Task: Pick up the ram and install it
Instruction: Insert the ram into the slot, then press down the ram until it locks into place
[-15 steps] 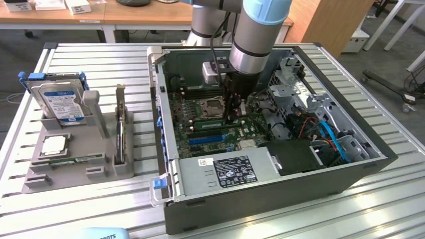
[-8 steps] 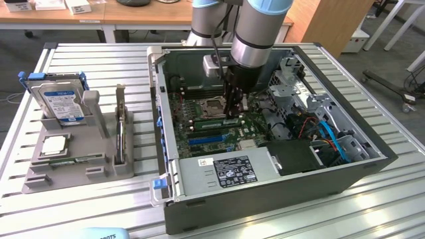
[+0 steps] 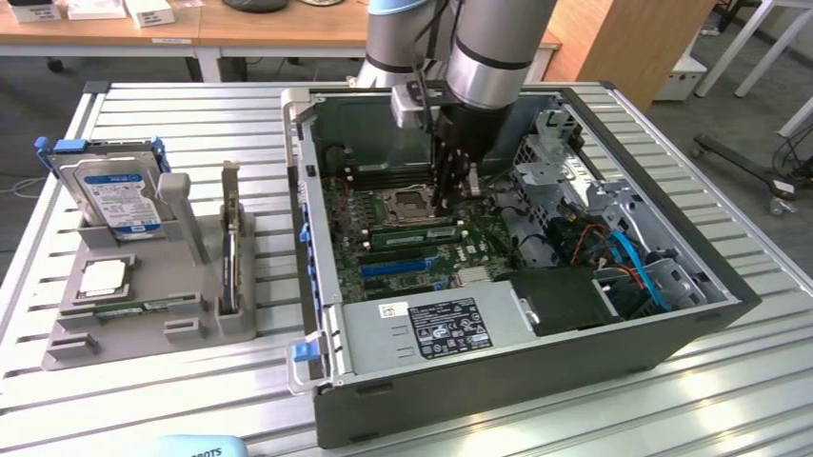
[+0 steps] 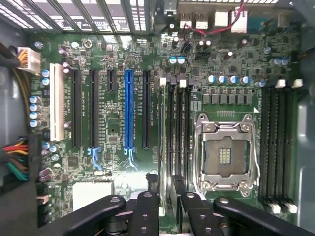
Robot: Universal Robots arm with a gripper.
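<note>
Pincer is hanging inside the open computer case, fingers apart, gripping nothing.
The ram is standing in a board slot just beside the processor socket, right under the pincer; whether they are touching, I cannot tell. In the wrist view the pincer is straddling the black memory slots next to the socket. Another green stick is lying in the grey holder on the tabletop, at the exterior view's left, well apart.
</note>
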